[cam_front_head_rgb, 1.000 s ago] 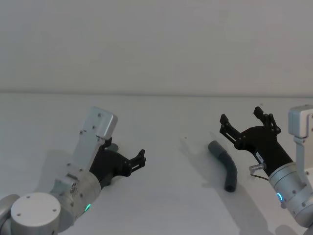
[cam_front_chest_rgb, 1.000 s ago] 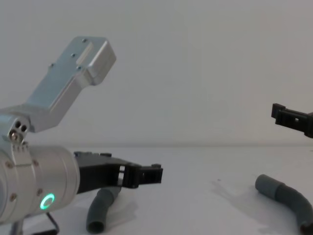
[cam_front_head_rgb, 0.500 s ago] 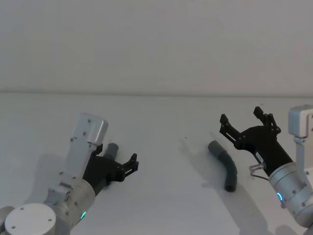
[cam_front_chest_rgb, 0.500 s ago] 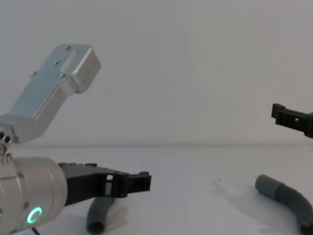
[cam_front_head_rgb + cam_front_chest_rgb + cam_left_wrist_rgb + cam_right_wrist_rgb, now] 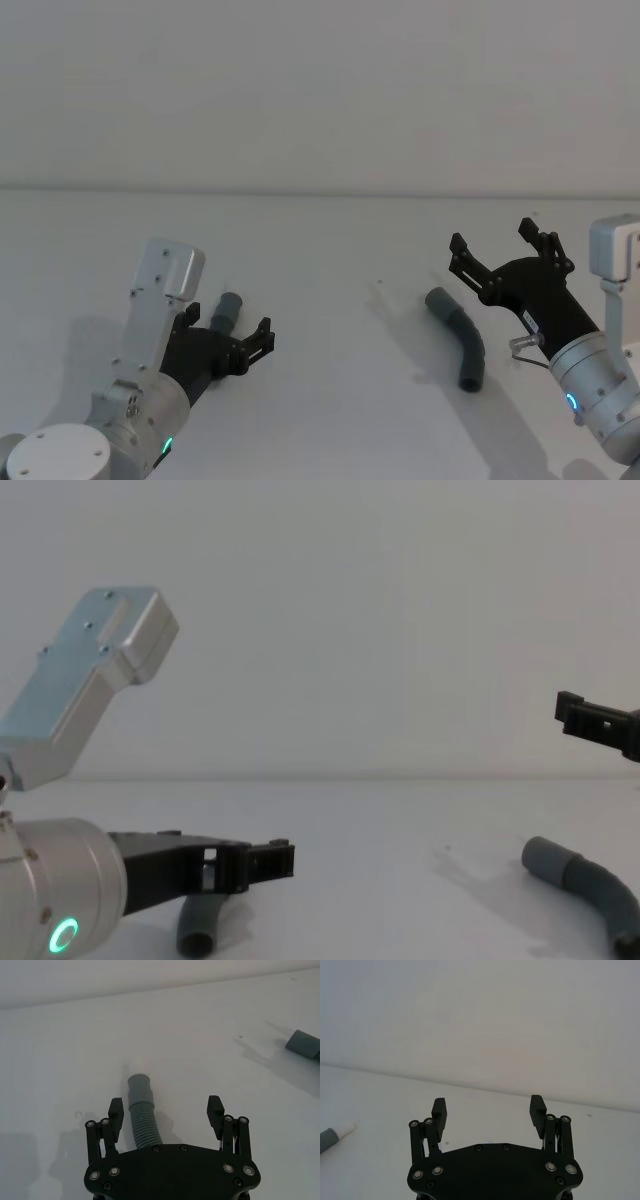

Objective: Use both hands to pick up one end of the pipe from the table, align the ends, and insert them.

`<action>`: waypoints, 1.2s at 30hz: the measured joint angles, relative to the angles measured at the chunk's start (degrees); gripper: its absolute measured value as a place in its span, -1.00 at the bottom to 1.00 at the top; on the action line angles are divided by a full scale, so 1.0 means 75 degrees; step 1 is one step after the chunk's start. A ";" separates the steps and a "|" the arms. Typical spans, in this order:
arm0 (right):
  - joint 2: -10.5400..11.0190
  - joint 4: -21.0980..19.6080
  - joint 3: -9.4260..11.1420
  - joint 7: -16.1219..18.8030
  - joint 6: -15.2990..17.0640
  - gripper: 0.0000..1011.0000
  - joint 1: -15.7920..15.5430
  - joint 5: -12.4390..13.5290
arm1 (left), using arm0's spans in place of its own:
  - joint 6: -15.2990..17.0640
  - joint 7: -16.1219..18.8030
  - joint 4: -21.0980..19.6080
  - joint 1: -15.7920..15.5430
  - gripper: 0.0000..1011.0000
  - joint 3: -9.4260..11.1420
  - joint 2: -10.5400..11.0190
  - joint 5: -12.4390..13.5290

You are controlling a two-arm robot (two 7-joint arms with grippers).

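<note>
The white table runs back to a pale wall, its far edge well beyond both grippers, and a broad bare stretch lies between the two pipe pieces. The left gripper is low over the table with its jaws spread wide. The left pipe piece lies between its fingers, touching neither and nearer one than the other, with its smooth cuff just past the fingertips. The right gripper is also spread open and holds nothing. In the chest view it hangs clear above the table. The right pipe piece lies flat on the table just beside and below this gripper, on its inner side, with open surface all round.
</note>
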 joint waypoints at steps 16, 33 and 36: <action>0.0000 0.0000 0.0000 0.0000 0.0000 0.99 0.0000 0.0000 | 0.0765 -0.0080 0.0041 -0.0199 0.98 -0.0020 -0.0023 -0.0033; 0.0000 0.0000 0.0000 0.0000 0.0000 0.99 0.0000 0.0000 | 0.1415 -0.0054 0.0042 -0.0491 0.98 0.0064 -0.0036 0.0196; 0.0000 0.0000 0.0000 0.0000 0.0000 0.99 0.0000 0.0000 | 0.1444 -0.0022 0.0055 -0.0483 0.98 0.0029 -0.0094 0.0196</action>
